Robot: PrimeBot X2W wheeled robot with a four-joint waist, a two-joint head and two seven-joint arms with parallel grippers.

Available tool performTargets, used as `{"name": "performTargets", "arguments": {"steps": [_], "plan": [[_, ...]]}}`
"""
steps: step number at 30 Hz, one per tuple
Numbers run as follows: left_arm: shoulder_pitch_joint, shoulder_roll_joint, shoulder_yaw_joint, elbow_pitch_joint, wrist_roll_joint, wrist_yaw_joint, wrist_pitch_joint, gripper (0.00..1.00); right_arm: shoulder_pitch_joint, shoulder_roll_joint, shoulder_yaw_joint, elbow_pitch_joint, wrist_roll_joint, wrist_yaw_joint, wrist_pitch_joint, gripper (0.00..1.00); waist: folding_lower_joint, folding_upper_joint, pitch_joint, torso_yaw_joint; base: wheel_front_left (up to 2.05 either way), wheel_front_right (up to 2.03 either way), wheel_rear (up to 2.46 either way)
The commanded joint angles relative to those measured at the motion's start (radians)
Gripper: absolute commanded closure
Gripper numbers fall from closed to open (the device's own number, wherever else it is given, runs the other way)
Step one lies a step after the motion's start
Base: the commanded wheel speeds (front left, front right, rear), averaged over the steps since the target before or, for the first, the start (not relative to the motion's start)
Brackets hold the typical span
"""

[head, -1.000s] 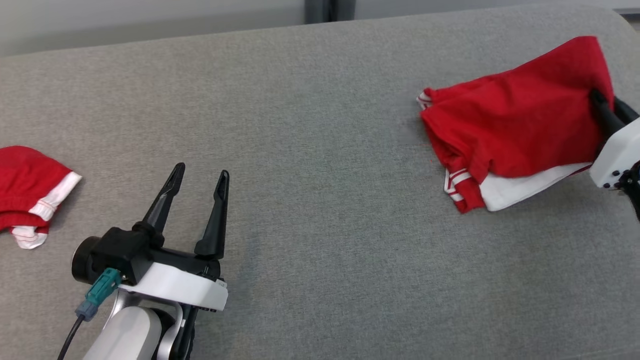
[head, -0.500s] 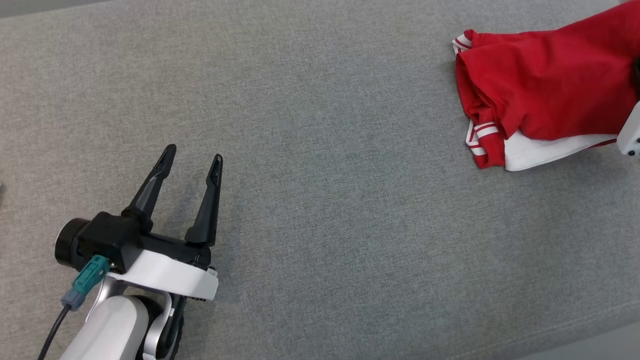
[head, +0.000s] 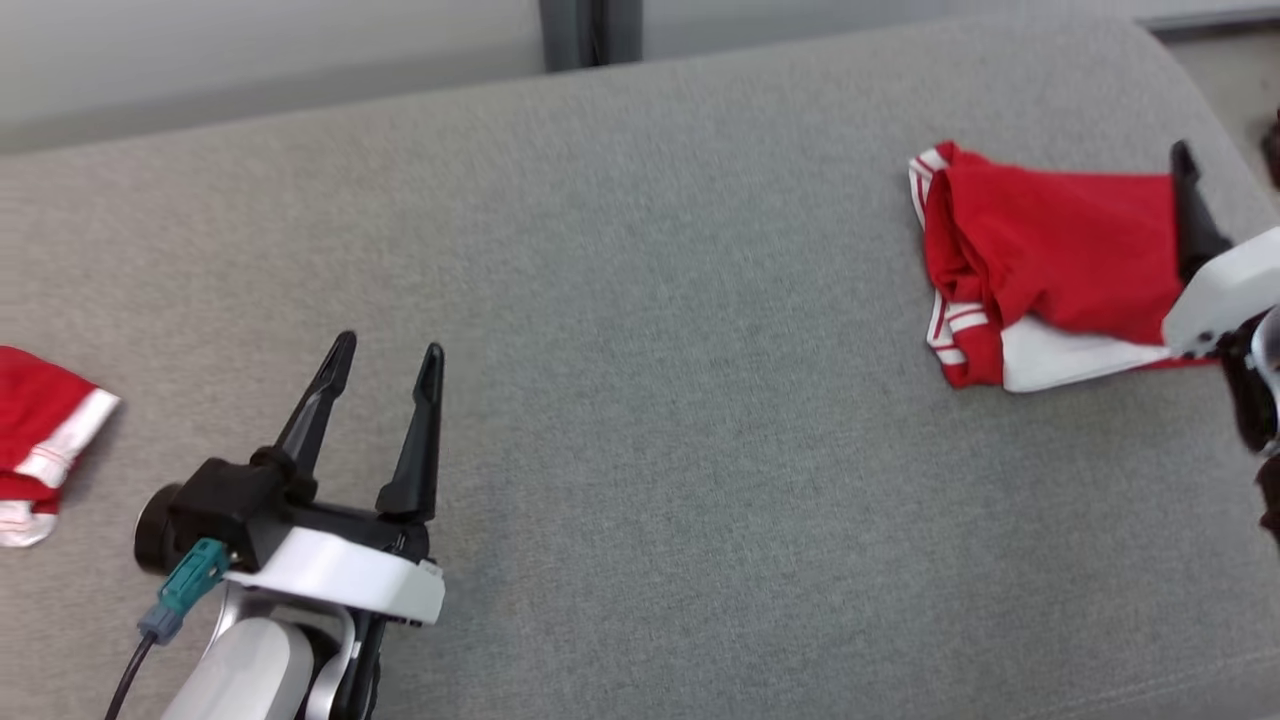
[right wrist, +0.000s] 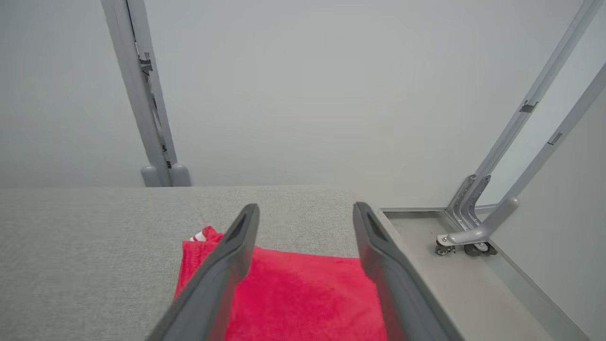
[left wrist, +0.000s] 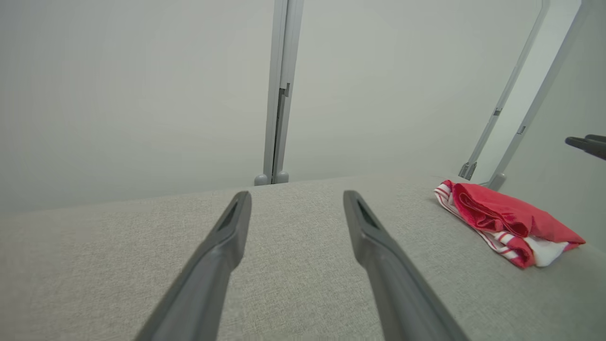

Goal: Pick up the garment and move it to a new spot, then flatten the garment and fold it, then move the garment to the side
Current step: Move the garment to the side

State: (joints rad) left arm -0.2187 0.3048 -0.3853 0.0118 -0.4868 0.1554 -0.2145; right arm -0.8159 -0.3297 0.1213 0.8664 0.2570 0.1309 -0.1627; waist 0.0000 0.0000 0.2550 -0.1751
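Hovering released, fingers spread wide and clamping nothing: right gripper point(right wrist: 305, 208), over the right end of the folded red garment point(right wrist: 303, 293); well above the cloth. Under and ahead of its fingers, that white-trimmed garment lying flat on the grey fabric tabletop point(right wrist: 71, 246), near the rounded corner. Off to its right, castored frame legs point(right wrist: 466, 237) on the floor. Ahead and left, a grey upright post point(right wrist: 142, 94) against the pale wall. Well away to its left, across bare tabletop, left gripper point(head: 388, 345), likewise spread and empty; past it, a second red-and-white cloth point(head: 40, 430).
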Motion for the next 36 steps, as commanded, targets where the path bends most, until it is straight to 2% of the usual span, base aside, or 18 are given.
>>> {"name": "performTargets", "arguments": {"steps": [1, 9, 13, 22, 30, 36], "plan": [[0.009, 0.006, 0.009, 0.004, -0.006, 0.005, -0.008, 0.0, 0.022, -0.006, 0.006, -0.017, 0.016, 0.0, -0.005, 0.0, 0.0, 0.0, -0.059, 0.028, 0.0, 0.0, 0.0], [0.069, 0.014, 0.046, 0.039, -0.035, 0.02, -0.024, 0.0, 0.232, -0.012, 0.061, -0.285, 0.123, 0.0, 0.017, 0.0, 0.0, 0.0, -0.212, 0.085, 0.0, 0.0, 0.0], [0.109, 0.008, 0.056, 0.041, -0.045, 0.037, -0.029, 0.0, 0.358, -0.014, 0.052, -0.409, 0.16, 0.0, 0.047, 0.0, 0.0, 0.0, -0.268, 0.109, 0.0, 0.0, 0.0], [0.191, -0.013, 0.065, 0.056, -0.056, 0.064, -0.039, 0.0, 0.646, 0.053, -0.018, -0.658, 0.175, 0.0, 0.051, 0.0, 0.0, 0.0, -0.297, 0.14, 0.0, 0.0, 0.0], [0.245, -0.048, 0.08, 0.091, -0.038, 0.049, -0.05, 0.0, 0.843, 0.142, -0.065, -0.807, 0.134, 0.0, 0.039, 0.0, 0.0, 0.0, -0.303, 0.149, 0.0, 0.0, 0.0], [0.229, -0.061, 0.105, 0.09, -0.02, 0.035, -0.051, 0.0, 0.898, 0.163, -0.068, -0.861, 0.115, 0.0, 0.07, 0.0, 0.0, 0.0, -0.301, 0.146, 0.0, 0.0, 0.0]]}}
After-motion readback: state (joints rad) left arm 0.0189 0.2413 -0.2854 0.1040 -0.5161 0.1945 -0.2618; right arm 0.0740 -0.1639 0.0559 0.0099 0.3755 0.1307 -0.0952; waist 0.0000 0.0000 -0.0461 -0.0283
